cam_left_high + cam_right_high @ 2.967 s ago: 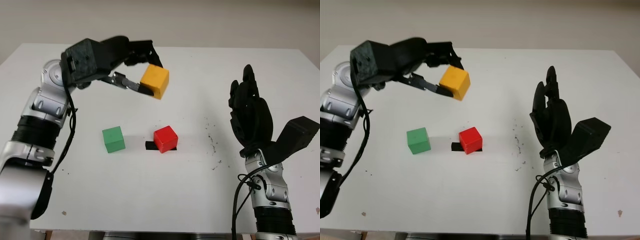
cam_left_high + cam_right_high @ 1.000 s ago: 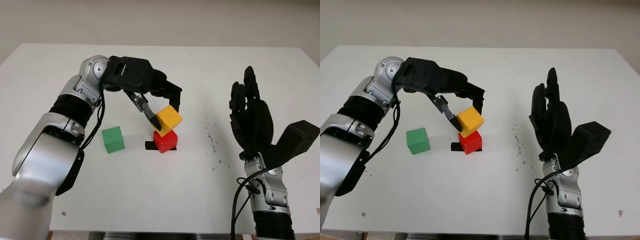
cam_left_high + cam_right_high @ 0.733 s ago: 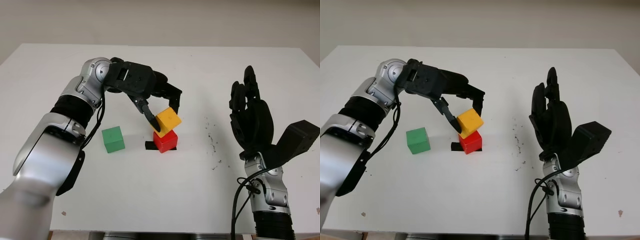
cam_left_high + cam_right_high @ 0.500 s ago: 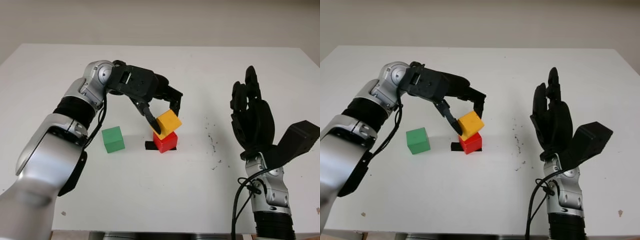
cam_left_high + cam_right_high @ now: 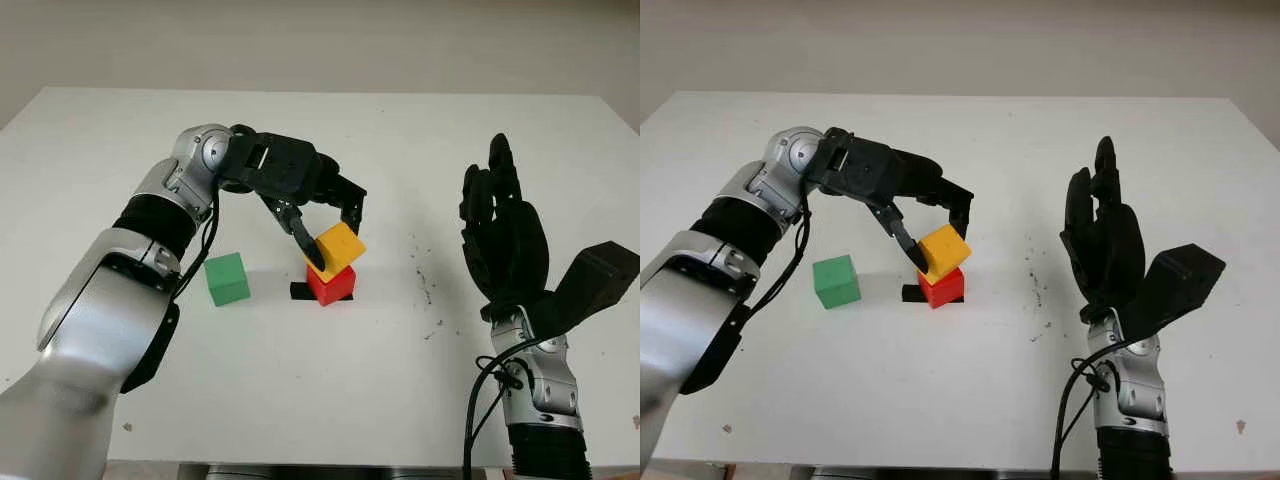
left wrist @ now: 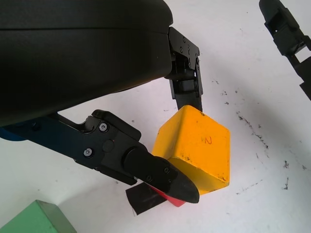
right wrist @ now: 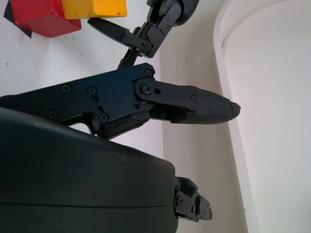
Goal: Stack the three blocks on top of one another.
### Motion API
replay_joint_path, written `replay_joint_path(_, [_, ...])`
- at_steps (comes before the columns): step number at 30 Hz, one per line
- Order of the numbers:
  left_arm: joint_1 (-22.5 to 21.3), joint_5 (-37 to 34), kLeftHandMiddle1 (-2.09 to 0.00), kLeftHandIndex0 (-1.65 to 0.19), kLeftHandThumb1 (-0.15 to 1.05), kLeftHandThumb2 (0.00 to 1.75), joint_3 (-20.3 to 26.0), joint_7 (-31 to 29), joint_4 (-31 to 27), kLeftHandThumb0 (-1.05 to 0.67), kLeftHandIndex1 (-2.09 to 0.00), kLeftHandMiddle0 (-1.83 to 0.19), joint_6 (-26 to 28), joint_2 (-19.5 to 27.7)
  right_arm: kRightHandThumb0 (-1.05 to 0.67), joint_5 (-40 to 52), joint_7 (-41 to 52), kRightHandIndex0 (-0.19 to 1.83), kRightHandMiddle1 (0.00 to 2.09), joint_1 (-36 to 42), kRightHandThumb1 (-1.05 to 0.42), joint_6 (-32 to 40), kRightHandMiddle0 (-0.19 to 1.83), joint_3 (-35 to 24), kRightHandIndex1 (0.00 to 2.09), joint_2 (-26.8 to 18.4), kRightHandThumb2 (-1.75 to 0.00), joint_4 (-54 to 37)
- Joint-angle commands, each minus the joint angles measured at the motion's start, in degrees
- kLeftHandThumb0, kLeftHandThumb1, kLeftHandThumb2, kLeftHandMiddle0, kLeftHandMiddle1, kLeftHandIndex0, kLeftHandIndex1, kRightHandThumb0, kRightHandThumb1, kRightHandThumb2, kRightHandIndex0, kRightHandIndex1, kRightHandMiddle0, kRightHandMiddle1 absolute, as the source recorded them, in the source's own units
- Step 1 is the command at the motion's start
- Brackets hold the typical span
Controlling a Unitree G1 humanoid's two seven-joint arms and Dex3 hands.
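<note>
One yellow block (image 5: pixel 338 248) is gripped by the left hand (image 5: pixel 325 222), tilted on the red block (image 5: pixel 331 285); green block (image 5: pixel 227 279) beside. Right hand (image 5: pixel 502 235) held open, apart.

yellow block (image 6: pixel 197 145): matt, scuffed | left hand (image 5: pixel 325 225): black plastic | table (image 5: pixel 300 400): matt white

Head stereo pair overlooks the table (image 5: pixel 300 400); wrist cameras hug each hand.
</note>
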Motion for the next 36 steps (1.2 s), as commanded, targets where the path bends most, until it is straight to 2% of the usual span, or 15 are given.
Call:
replay_joint_path(1, [0.25, -0.44, -0.06, -0.41, 0.96, 0.05, 0.16, -0.38, 0.68, -0.52, -1.56, -0.14, -0.02, -0.3, -0.67, 0.21, 0.0, -0.19, 0.06, 0.57, -1.05, 0.17, -0.18, -0.21, 0.0, -0.16, -0.53, -1.64])
replay_joint_path(22, [0.3, 1.62, -0.05, -0.37, 0.97, 0.06, -0.92, 0.94, 1.56, -0.47, -1.48, -0.13, -1.12, -0.09, -0.67, 0.31, 0.0, -0.19, 0.05, 0.56, -1.05, 0.7, -0.17, -0.26, 0.0, -0.15, -0.54, -2.05])
replay_joint_path(28, [0.13, 2.01, -0.07, -0.32, 0.97, 0.05, -1.14, 0.84, 2.12, -0.46, -1.34, -0.17, -2.58, 0.02, -0.68, 0.36, 0.05, -0.19, 0.05, 0.59, -1.05, 0.78, -0.17, -0.22, 0.0, -0.13, -0.53, -2.25])
replay_joint_path(36, [-0.18, 3.33, -0.03, -0.28, 0.97, 0.05, -1.6, 0.91, 1.88, -0.48, -1.2, -0.06, -2.04, 0.24, -0.68, 0.45, 0.13, -0.19, 0.05, 0.59, -1.05, 0.64, -0.17, -0.33, 0.0, -0.12, -0.53, -2.14])
